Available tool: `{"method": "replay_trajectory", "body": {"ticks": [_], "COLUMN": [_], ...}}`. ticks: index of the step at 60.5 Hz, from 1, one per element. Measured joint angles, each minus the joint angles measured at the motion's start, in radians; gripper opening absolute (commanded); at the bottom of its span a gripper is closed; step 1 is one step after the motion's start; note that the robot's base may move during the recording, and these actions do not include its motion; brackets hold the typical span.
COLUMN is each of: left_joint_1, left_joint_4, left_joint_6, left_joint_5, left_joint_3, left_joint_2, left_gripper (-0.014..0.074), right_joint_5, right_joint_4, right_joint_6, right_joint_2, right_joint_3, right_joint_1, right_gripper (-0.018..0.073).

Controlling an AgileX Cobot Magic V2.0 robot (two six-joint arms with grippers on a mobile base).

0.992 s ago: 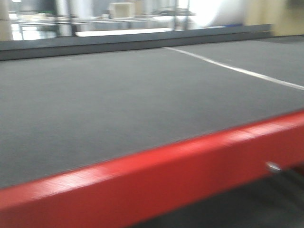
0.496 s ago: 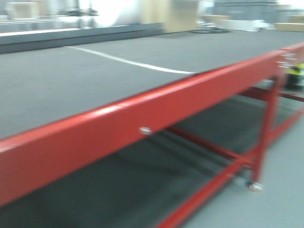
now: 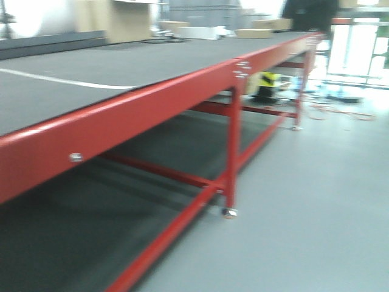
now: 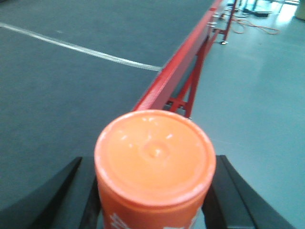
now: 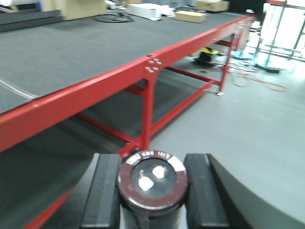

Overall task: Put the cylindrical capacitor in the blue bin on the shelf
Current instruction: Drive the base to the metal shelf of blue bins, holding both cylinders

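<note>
We are gripping the stubby dark maroon cylindrical capacitor [image 5: 152, 183] upright between the black fingers [image 5: 102, 191] of our right gripper [image 5: 152, 167], its flat top showing two pale terminals, our left gripper [image 4: 155, 200] clenching an orange lidded canister [image 4: 155, 152], a red-framed grey table [image 5: 71, 98] lying beyond the fingertips

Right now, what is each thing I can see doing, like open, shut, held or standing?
Right gripper, jaws shut on the dark maroon cylindrical capacitor.
Left gripper, jaws shut on the orange round-topped plastic cylinder.
Dark maroon cylindrical capacitor, held, two-terminal end showing.
Orange round-topped plastic cylinder, held, round end showing.
Red-framed table with grey mat top, standing on the floor.
</note>
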Motion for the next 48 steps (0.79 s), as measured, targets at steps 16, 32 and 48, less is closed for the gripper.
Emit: {"method": "replay_trajectory", "body": {"ticks": [16, 32, 48], "left_joint_1": [0.0, 0.0, 0.0], "left_joint_4": [0.0, 0.0, 0.0], "left_joint_6": [0.0, 0.0, 0.0], "left_joint_5": [0.0, 0.0, 0.0], "left_joint_3": [0.0, 0.0, 0.0], "left_joint_2": [0.0, 0.0, 0.0], "left_gripper": [-0.0111, -0.0111, -0.0111], "right_joint_5": [-0.002, -0.002, -0.002], "right_joint_4": [0.0, 0.0, 0.0], "right_joint_6": [0.0, 0.0, 0.0], "right_joint_2": [0.0, 0.0, 0.0], "right_joint_3": [0.0, 0.0, 0.0], "right_joint_1": [0.0, 0.0, 0.0], "right_gripper": [-0.0162, -0.0162, -0.0162]}}
